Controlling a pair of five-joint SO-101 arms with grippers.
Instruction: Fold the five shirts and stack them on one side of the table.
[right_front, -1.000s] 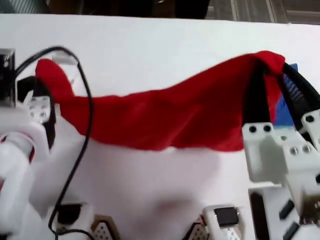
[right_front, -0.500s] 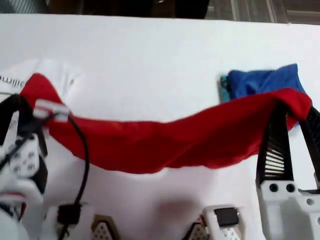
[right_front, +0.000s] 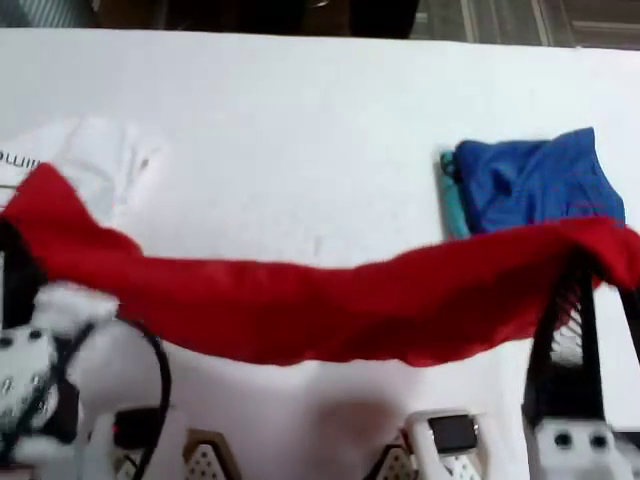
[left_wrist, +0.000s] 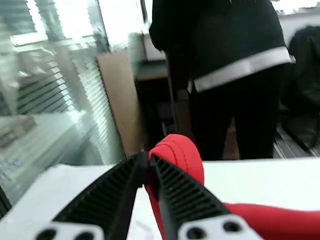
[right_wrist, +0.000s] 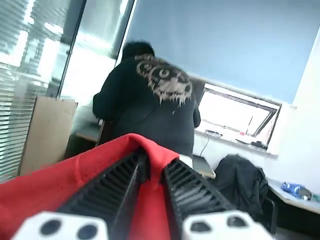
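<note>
Now gripping the red shirt (right_front: 320, 310) by both ends with left gripper (left_wrist: 148, 161) and right gripper (right_wrist: 154, 164) (stretched above bench (right_front: 300, 120), near folded blue shirt (right_front: 535, 185))

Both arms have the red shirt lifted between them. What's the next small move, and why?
Probably lower both together so the red shirt lies flat on the bare table. The left gripper and right gripper each pinch one end, it sags between them, and the folded blue shirt and the white shirt sit farther back at either side.
</note>
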